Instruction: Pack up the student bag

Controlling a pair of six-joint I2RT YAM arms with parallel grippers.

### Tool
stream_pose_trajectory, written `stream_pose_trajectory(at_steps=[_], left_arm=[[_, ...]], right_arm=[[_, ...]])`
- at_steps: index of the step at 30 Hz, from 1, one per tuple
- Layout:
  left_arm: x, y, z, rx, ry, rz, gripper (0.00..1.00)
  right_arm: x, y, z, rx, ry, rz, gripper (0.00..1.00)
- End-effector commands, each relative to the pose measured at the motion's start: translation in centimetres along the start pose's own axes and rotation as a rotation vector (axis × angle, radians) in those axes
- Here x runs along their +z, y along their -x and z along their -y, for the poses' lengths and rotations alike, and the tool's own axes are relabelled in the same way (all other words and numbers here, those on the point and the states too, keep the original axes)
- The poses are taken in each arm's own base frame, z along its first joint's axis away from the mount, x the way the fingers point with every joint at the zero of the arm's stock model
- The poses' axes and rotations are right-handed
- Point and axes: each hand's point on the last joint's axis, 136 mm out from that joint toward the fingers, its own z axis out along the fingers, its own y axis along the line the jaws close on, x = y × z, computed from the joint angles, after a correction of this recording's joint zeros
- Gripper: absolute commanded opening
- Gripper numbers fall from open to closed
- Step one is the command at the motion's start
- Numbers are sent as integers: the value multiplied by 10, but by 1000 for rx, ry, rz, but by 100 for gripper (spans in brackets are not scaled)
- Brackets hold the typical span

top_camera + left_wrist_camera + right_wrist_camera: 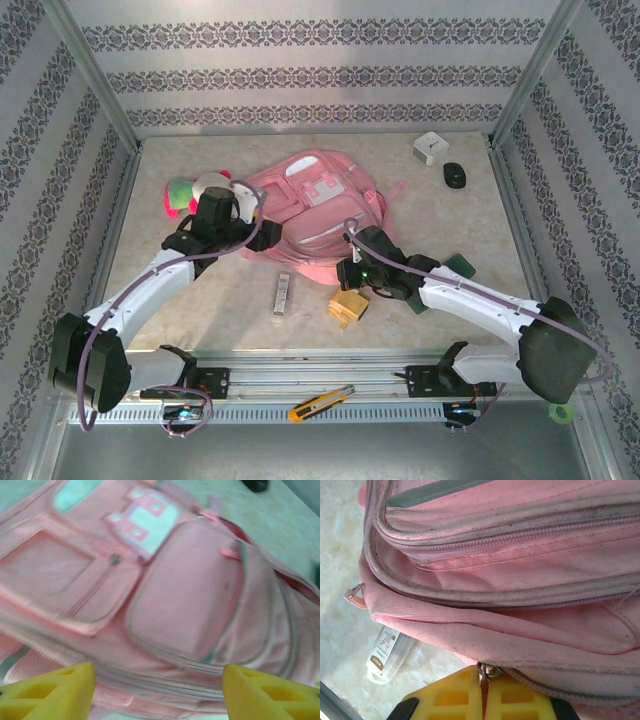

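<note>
Pink student bag (310, 215): left claw (157, 692) hovers over it, spread wide, empty; right claw (483, 682) low, pinched on zipper pull (487, 671).

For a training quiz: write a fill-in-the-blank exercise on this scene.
The right gripper is shut on the metal ___ of the large pink fabric backpack. The left gripper faces the backpack with jaws ___. In the top view, the pink, green and white plush toy lies at the backpack's ___ side.
Missing: zipper pull; open; left.
</note>
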Motion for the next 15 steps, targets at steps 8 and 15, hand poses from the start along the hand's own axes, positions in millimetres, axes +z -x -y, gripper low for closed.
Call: stream_pose_trajectory(at_steps=[8, 15], left_arm=[[79, -38, -46, -396, 60, -78, 54], [115, 6, -59, -350, 51, 18, 58]], right_arm=[[10, 14, -38, 22, 141, 17, 0], [28, 18, -53, 26, 180, -2, 0]])
